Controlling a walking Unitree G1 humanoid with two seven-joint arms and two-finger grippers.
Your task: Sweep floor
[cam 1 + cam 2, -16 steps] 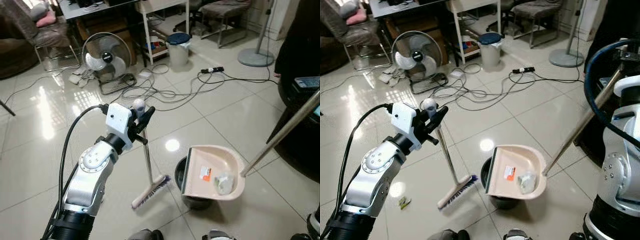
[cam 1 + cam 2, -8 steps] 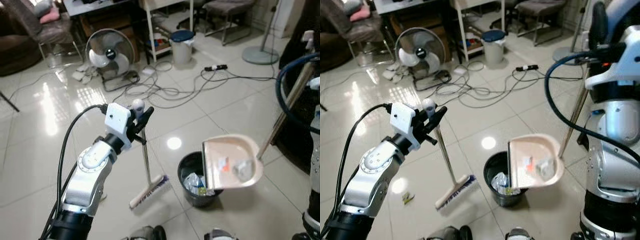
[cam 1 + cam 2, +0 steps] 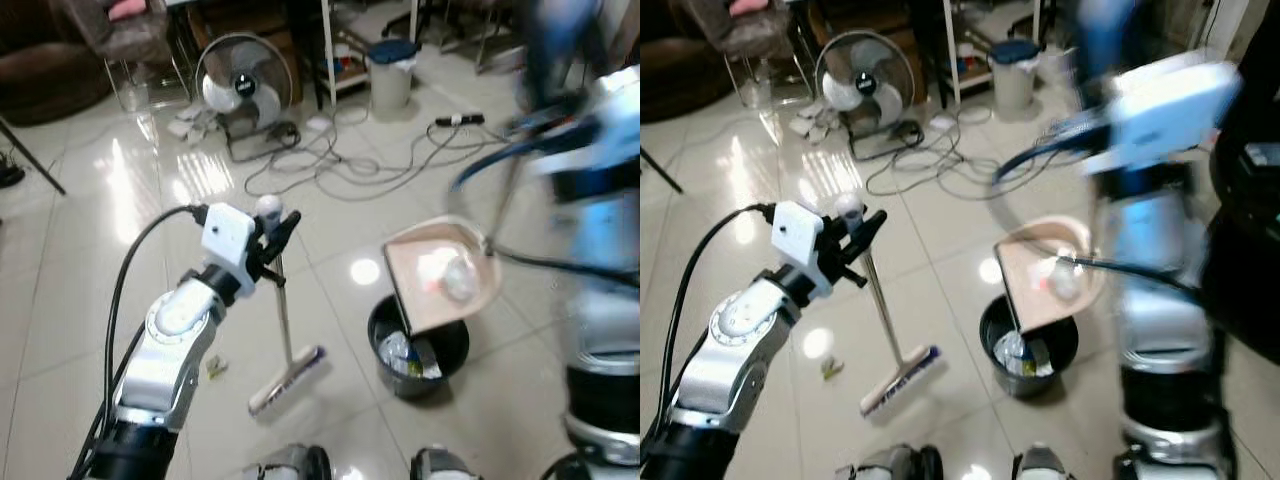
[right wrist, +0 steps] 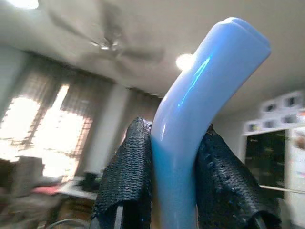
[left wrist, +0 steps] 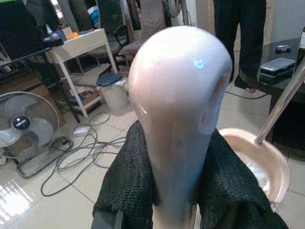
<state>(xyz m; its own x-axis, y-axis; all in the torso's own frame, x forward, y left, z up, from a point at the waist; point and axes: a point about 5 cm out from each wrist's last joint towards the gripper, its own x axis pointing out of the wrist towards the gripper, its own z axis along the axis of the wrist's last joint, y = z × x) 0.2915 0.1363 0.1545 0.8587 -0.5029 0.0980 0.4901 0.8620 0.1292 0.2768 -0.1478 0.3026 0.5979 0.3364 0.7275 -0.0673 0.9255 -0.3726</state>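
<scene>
Dustpan (image 3: 440, 275) tilted over litter-filled black bin (image 3: 418, 348); both jaws pinching handles.

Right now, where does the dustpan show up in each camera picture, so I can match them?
Left eye view: the dustpan is right of centre, tilted over the black bin.
Right eye view: centre-right, above the same bin.
Left wrist view: low, beyond the broom handle's knob.
Right wrist view: no pan; the blue handle between the fingers.
Shared landmark: the floor fan.
</scene>
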